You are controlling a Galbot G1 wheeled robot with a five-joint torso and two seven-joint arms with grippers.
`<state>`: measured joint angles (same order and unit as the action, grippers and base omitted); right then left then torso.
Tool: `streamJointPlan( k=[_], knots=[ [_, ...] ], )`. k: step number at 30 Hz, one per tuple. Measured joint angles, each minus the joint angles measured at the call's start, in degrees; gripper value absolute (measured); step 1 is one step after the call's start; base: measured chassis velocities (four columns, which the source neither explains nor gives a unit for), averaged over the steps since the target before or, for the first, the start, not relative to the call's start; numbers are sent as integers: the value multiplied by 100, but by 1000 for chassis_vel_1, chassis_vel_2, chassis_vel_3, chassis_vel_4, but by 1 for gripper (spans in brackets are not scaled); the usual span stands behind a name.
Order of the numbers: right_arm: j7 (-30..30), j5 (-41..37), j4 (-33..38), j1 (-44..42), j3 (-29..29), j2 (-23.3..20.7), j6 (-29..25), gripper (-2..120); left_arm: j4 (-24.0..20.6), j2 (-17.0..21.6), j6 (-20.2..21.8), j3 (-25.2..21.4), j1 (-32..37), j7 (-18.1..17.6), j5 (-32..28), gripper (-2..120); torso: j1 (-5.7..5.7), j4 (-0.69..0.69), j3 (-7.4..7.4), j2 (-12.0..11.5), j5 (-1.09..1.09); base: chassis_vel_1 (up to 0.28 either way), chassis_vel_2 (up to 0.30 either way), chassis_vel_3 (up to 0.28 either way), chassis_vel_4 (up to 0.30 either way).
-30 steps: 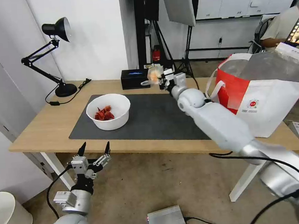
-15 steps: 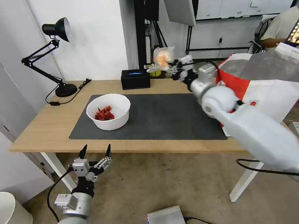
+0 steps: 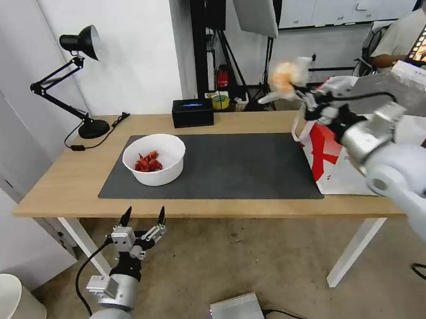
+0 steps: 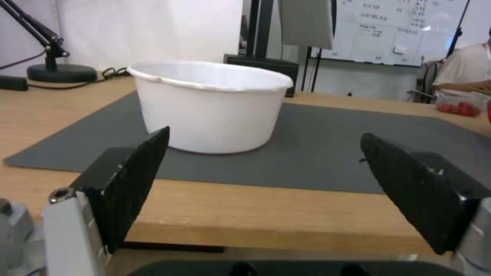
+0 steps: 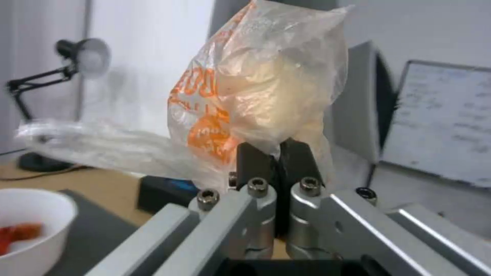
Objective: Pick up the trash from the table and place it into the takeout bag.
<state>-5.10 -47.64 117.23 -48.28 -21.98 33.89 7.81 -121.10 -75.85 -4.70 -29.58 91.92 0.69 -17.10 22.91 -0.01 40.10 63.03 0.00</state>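
White bowl (image 4: pixel 211 105) on the dark mat (image 4: pixel 317 149), beyond the wide-spread left gripper (image 4: pixel 266 184) fingers.

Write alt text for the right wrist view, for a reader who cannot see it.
The right tool is shut on a clear bag with beige lump, orange print on its plastic, held up in the air. Below and beyond it lie the table, a white bowl with red shells and a black desk lamp by the wall.

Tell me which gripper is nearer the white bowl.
Left. The left gripper hangs open off the table's near edge, just in front of the white bowl. The right gripper is across the mat, raised by the takeout bag, gripping the clear bag.
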Motion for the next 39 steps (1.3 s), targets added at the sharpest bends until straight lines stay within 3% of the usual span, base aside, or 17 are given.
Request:
streamJointPlan(
  k=[1, 4, 13, 19, 29, 39],
  knots=[
    [0, 0, 0, 0, 0, 0, 0, 0, 0, 0, 0, 0, 0, 0, 0, 100, 0, 0, 0, 0, 0, 0, 0, 0, 0],
    [13, -1, 78, -431, -715, -51, -92, 0, -8, 9, 5, 12, 13, -1, 9, 100, 0, 0, 0, 0, 1, 0, 0, 0, 0],
    [-131, 136, 126, -1232, -1698, 173, -167, 0, -17, 29, 9, 18, 36, -3, 12, 100, 0, 1, 1, 0, 1, 0, 0, 0, 0],
    [-272, 149, -231, -1490, -2289, 279, -180, 0, -8, 24, 11, 34, 19, -4, 16, 100, 1, 0, 0, 0, 1, 0, 0, 0, 0],
    [-346, -300, -971, -1126, -2413, -143, -130, 0, 20, 41, 13, 63, -5, -5, 38, 100, 1, 1, 1, -1, 1, 0, 0, 0, 0],
    [-476, -808, -1358, -873, -2273, -561, 437, 0, 56, -38, 4, 2, -17, -6, 35, 100, 1, 0, 1, -1, 1, 0, 0, 0, 0]
  ],
)
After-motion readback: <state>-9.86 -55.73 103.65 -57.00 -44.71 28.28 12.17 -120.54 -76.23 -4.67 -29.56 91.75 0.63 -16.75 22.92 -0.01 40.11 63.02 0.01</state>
